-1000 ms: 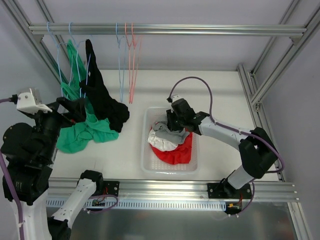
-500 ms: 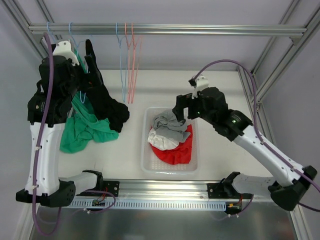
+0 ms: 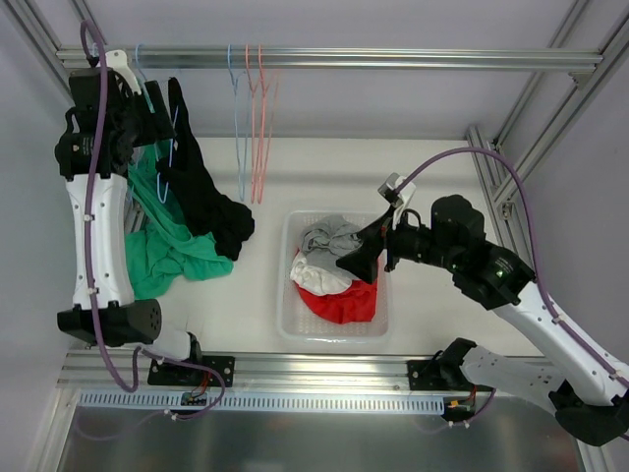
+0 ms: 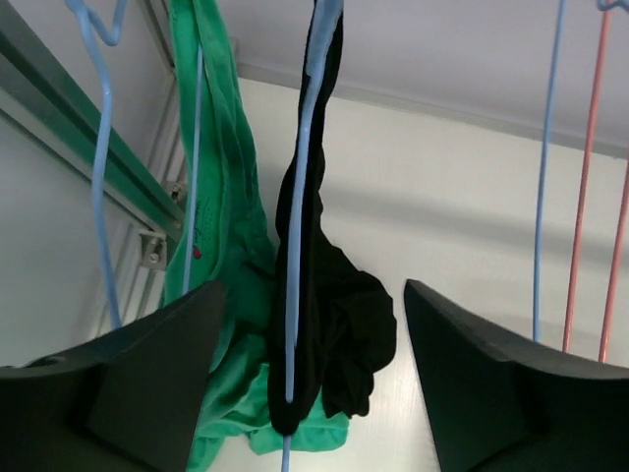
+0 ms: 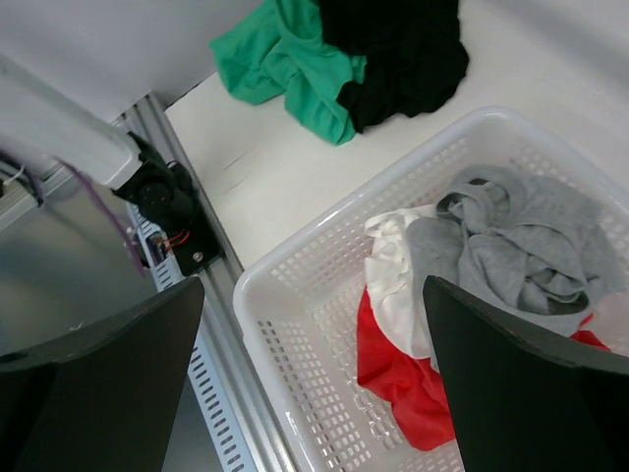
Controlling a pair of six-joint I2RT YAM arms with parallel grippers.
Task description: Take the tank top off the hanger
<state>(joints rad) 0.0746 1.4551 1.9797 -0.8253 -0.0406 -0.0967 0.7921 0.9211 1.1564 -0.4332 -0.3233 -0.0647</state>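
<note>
Two pincers stand wide open and hold nothing: the left pincer (image 4: 314,285) is raised just under the rail's (image 3: 393,59) left end, and the right pincer (image 5: 313,285) hangs well forward of the rail, above the basket (image 3: 287,315). The black tank top (image 4: 334,315) hangs on a blue hanger (image 4: 300,197) at the rail's left end, beside a green top (image 3: 162,251), with its hem on the table (image 3: 442,177).

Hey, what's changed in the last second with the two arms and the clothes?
The right gripper opened, let go of the gray top in the basket, and lifted back clear of it. The left gripper moved from beside the green top to the rail, open, facing the black top. Unchanged: green and black tops still hanging, red cloth and white cloth in the basket.
</note>
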